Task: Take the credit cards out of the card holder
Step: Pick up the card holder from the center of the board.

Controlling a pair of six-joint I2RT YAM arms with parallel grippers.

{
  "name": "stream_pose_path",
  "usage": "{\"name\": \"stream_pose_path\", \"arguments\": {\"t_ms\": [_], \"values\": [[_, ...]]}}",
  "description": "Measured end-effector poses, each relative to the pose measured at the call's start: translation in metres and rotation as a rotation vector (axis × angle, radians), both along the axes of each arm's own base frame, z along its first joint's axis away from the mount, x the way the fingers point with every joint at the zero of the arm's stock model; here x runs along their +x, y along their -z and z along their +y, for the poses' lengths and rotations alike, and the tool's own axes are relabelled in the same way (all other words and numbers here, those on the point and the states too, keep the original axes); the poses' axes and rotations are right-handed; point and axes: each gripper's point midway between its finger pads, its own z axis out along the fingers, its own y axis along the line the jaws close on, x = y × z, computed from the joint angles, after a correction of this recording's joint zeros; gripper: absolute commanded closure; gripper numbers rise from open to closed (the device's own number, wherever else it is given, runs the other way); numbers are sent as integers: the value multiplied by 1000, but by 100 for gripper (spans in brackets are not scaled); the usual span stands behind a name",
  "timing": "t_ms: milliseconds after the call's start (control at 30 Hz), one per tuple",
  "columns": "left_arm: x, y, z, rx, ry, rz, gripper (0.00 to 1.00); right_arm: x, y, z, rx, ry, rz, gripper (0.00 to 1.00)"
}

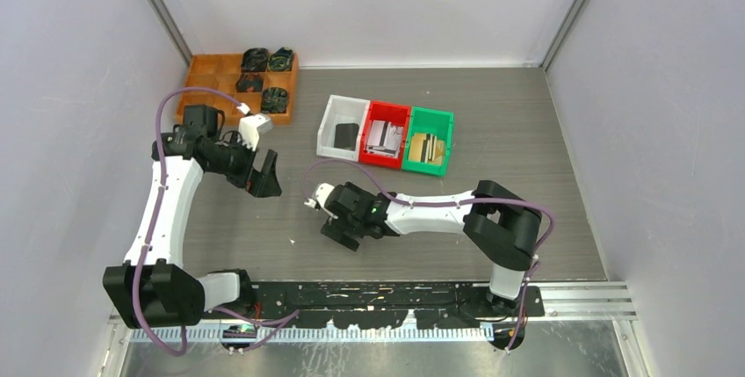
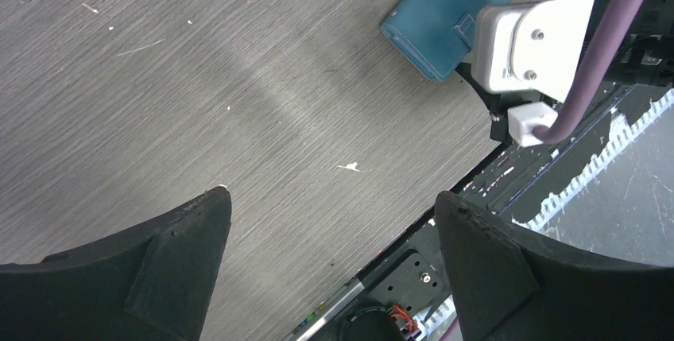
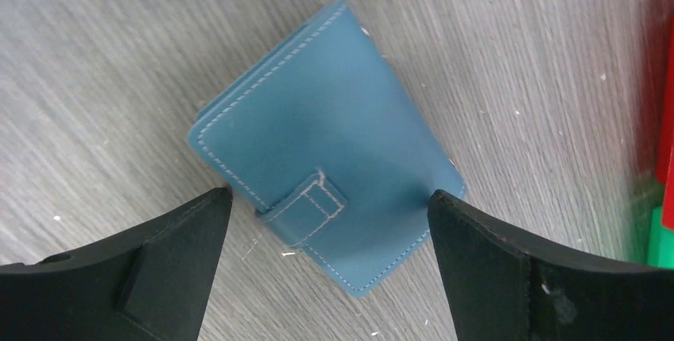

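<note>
Card holder: the small slate-blue, soft, stitched folding card holder (image 3: 318, 142) lies flat on the grey wood-grain table (image 1: 545, 175). It is folded shut, with its short tab (image 3: 316, 207) lapped over the edge nearest my right wrist camera. Its inside is hidden.

Right gripper: my right gripper (image 3: 327, 198) hangs directly over the card holder. My jaws are spread wide, one black finger off each side of the tab end, and they grip nothing. I cannot tell whether the tips touch it.

Left gripper: my left gripper (image 2: 332, 194) hovers over the table to the left of the card holder, well apart from it. These jaws are also wide and hold nothing.

White bin: the white rectangular plastic bin (image 1: 327, 126) sits straight beyond the card holder, toward the back wall. It holds one dark flat rectangular piece (image 1: 346, 136).

Red bin: the red plastic bin (image 1: 391, 106) sits beyond the card holder and slightly right, touching the white bin. It holds pale grey-white flat pieces (image 1: 382, 137), too small to identify.

Green bin: the green plastic bin (image 1: 434, 113) is the farthest right of the card holder and touches the red bin. It holds tan and dark flat pieces (image 1: 425, 148); I cannot tell what they are.

Tray: the orange-brown compartmented tray (image 1: 206, 74) sits beyond the card holder and far left. Black objects (image 1: 281, 61) fill the compartments on its right side.
</note>
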Motion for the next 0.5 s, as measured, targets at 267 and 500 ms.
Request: {"name": "stream_pose_path", "arguments": {"t_ms": [267, 500], "values": [[-2, -6, -1, -5, 11, -1, 0, -3, 1, 6, -4, -129, 16, 5], [-4, -8, -2, -6, 29, -7, 0, 13, 0, 6, 48, -93, 23, 38]]}}
